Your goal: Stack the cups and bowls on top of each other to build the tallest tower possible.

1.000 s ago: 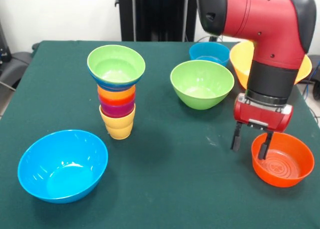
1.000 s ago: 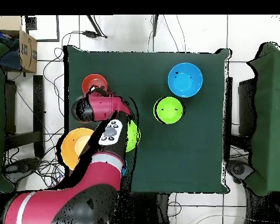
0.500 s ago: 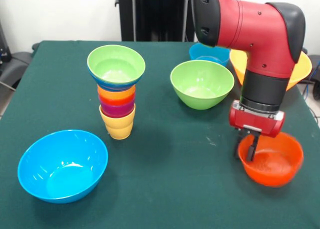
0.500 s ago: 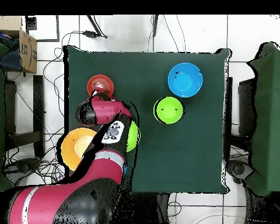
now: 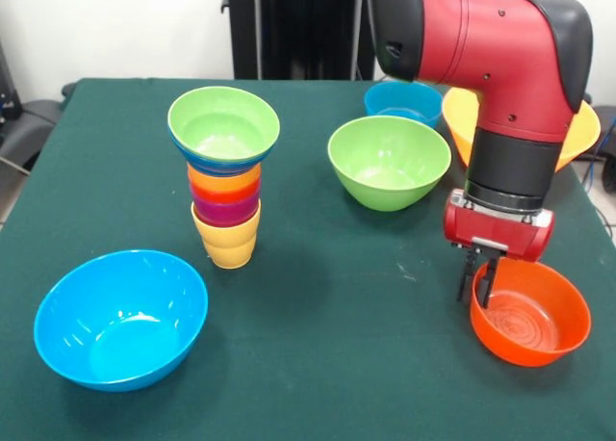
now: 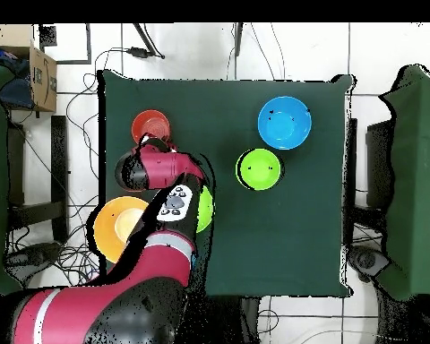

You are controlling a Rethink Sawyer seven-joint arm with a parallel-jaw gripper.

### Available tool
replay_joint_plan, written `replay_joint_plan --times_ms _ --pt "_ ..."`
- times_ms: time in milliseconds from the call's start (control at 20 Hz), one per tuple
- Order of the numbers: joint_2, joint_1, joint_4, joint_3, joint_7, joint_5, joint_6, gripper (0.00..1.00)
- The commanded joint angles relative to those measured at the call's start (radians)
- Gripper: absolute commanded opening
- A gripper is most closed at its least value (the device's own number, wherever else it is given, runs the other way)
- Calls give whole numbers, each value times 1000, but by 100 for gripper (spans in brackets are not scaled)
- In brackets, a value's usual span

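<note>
Green-clothed table [image 5: 318,364]; white wall [image 5: 115,27] behind; white tiled floor [image 6: 389,49]; cardboard box [image 6: 41,76] beside table

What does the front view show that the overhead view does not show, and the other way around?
Only the front view shows the gripper shut on the rim of the orange-red bowl, the tower as stacked layers on a yellow cup, and the small blue bowl at the back. Only the overhead view shows all four edges of the table, the tiled floor and a cardboard box. Both show the large light blue bowl, the loose green bowl and the orange-yellow bowl.
</note>
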Motion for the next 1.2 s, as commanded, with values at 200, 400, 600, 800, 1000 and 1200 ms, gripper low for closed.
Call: replay_joint_plan --times_ms 200,400,600,800,1000,1200 --pt "-87 -65 120 172 79 -8 52 0" --pt "-246 -119 195 208 36 -9 137 0" --pt "-335 -169 225 247 -7 -8 216 0" --pt "-403 -221 252 292 -35 -7 264 0" --pt "-451 -259 251 329 -56 -6 318 0" --pt "-490 -287 262 363 -67 -3 374 0"
